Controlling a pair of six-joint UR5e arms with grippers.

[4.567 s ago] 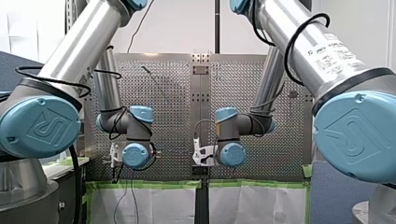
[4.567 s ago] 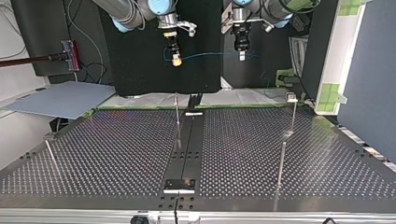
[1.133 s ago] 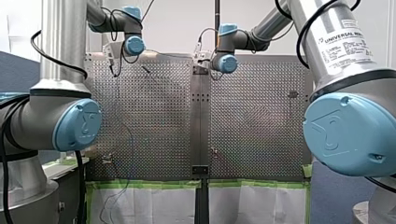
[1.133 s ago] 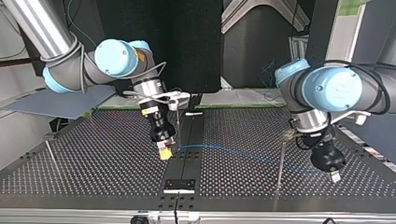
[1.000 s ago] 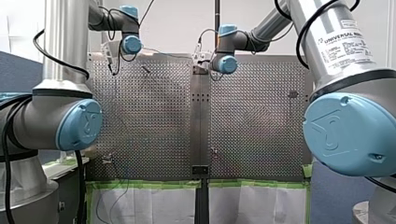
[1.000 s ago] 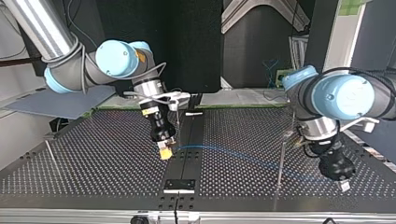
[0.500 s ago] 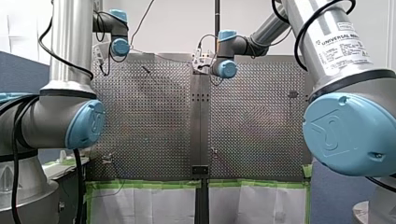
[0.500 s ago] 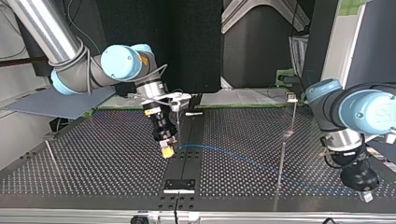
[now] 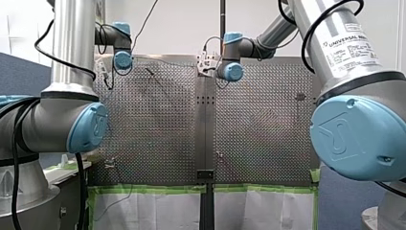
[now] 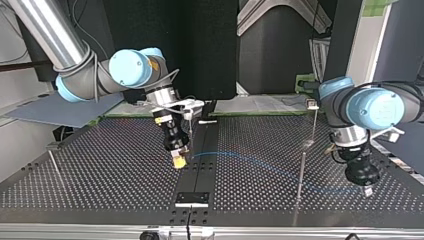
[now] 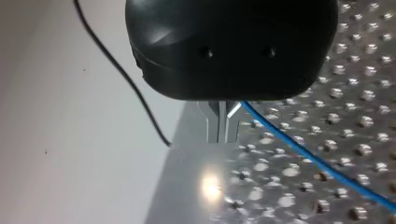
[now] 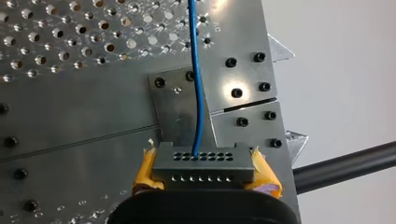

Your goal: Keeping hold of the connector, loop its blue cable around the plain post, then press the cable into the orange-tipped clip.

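Observation:
In the top view my right gripper, with yellow pads, hangs low over the table's dark middle strip. The right wrist view shows it shut on a dark grey connector. The blue cable leaves the connector ahead of the fingers. It arcs across to the top view's right, past a thin plain post, to my left gripper. In the left wrist view that gripper's metal fingers are shut, with the blue cable coming out beside them. I cannot make out an orange tip.
A post with a pale clip head stands behind the plain one. Another thin post rises just behind my right gripper, and a slanted one stands at the top view's left. A bolted plate sits near the front edge.
In the top view my left gripper swung out toward the right front corner, then came back left and away from the edge, taking the cable's end with it. My right gripper moved toward the front edge.

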